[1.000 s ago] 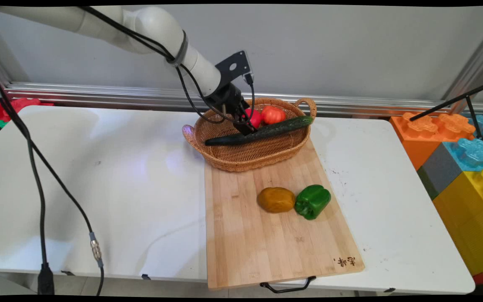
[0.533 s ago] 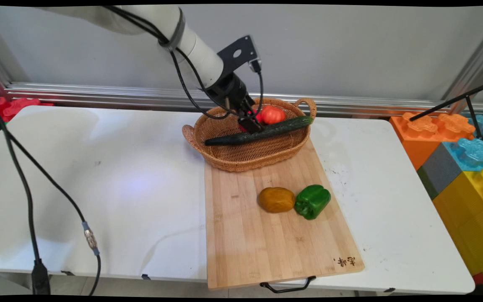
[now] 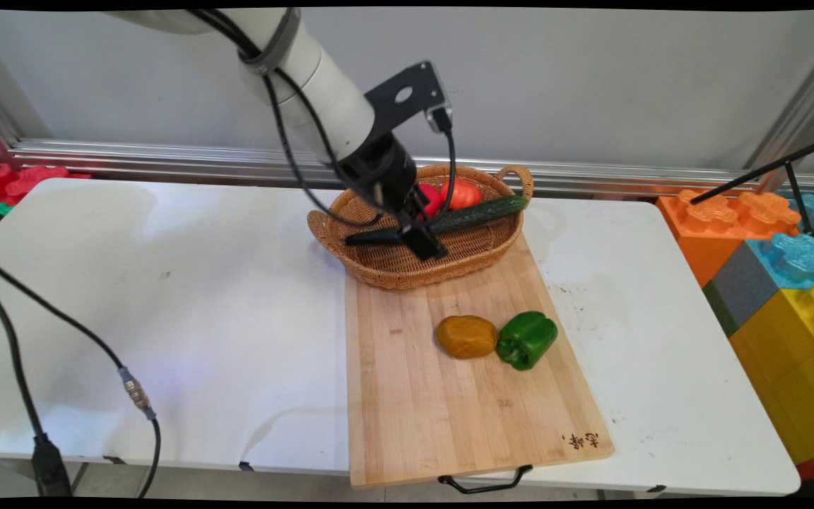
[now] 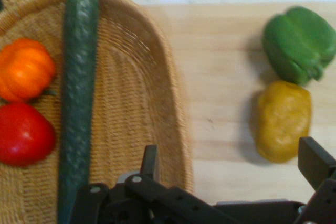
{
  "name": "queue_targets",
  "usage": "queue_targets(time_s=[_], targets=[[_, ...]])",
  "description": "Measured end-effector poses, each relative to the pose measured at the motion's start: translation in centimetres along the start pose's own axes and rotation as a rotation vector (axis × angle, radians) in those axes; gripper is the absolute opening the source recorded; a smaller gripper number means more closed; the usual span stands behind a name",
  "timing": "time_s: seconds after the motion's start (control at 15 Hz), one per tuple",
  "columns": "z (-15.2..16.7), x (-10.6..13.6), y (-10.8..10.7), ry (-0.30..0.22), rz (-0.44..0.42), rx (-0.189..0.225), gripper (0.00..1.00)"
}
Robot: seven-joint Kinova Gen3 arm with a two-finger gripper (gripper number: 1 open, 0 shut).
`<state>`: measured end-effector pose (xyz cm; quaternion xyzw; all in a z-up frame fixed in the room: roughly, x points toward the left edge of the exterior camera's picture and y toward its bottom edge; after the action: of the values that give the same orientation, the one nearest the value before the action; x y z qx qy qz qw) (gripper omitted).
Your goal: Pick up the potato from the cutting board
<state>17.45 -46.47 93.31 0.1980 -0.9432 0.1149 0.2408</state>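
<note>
The hand [image 3: 429, 246] hangs open and empty above the wicker basket [image 3: 407, 272], over its near rim — one finger [image 4: 149, 162] above the weave, the other [image 4: 315, 161] out over the cutting board [image 3: 449, 396]. A long dark-green cucumber [image 3: 478, 212] lies across the basket, a red tomato [image 4: 23, 135] and an orange-red one [image 3: 460, 192] behind it. Just beyond the basket's near side, a yellow-brown potato [image 3: 466, 336] touches a green bell pepper [image 3: 527, 339]. A second ago the hand sat lower, at the cucumber — it has since lifted and come nearer.
</note>
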Motion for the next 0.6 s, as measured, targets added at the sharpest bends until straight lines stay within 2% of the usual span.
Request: queue_targets(time_s=[0.27,0.6], targets=[[0.3,-1.7,2.6,-0.049,0.004,-0.033,1.0],[3.3,-3.8,4.6,-0.065,0.012,-0.069,1.0]])
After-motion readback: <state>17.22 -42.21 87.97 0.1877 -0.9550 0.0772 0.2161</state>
